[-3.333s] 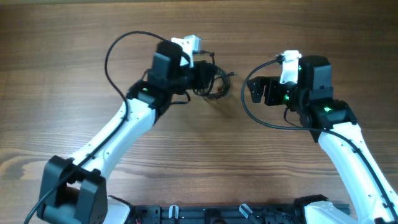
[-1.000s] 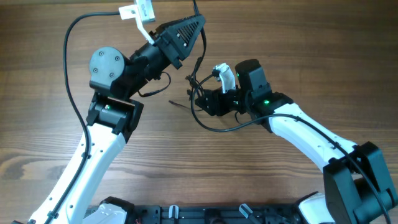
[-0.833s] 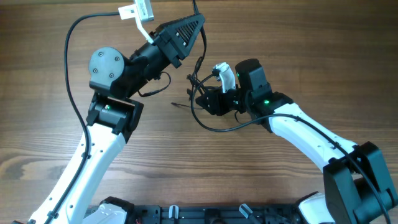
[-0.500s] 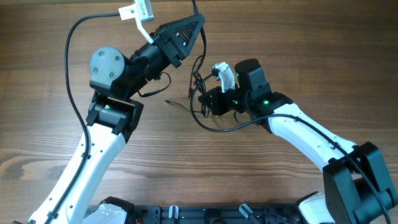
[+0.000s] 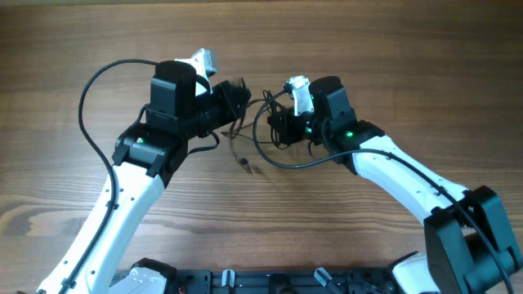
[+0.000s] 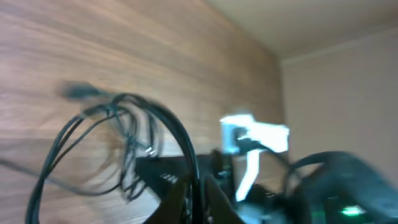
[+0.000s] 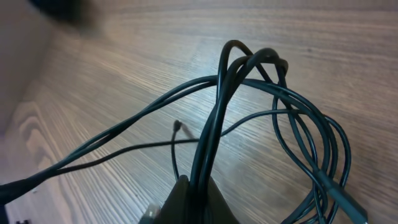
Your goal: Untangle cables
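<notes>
Brown wood-grain table [image 5: 425, 49]; pale wall [image 6: 342, 93] beyond; black cables [image 7: 217, 112] bunched above.

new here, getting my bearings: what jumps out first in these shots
The tangle of thin black cables strung over the middle of the table. The left pincer and right pincer, close together there, are each shut on a bunch of strands, and one loose end trails off just nearside of them.

Left tool [image 5: 241, 90] and right tool [image 5: 273, 124], both pinched closed, point toward each other, tips near.
</notes>
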